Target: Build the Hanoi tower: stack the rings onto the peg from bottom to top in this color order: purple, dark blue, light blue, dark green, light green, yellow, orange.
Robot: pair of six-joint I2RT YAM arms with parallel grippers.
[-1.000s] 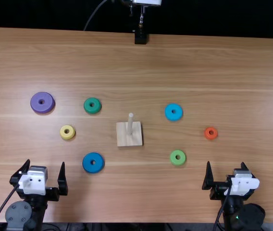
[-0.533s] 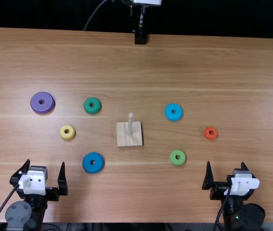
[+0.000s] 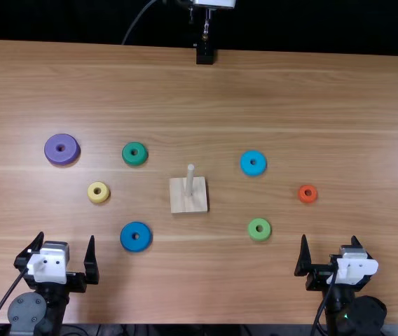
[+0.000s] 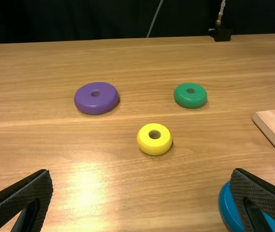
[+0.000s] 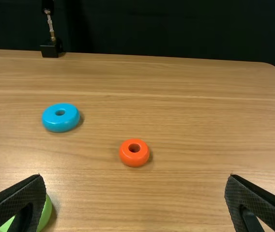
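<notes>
The left end effector (image 3: 66, 259) and right end effector (image 3: 331, 257) are both spread open at the tabletop's (image 3: 269, 301) near edge, with nothing between their fingers. All seven rings lie flat around the wooden base (image 3: 179, 203), whose upright peg (image 3: 190, 180) is bare. To its left are the purple ring (image 3: 52, 152), dark green ring (image 3: 127, 155), yellow ring (image 3: 92, 195) and dark blue ring (image 3: 127, 242); to its right, the light blue ring (image 3: 245, 166), light green ring (image 3: 252, 233) and orange ring (image 3: 301, 197). From above, the peg seems to lean slightly, though that may be the viewing angle.
</notes>
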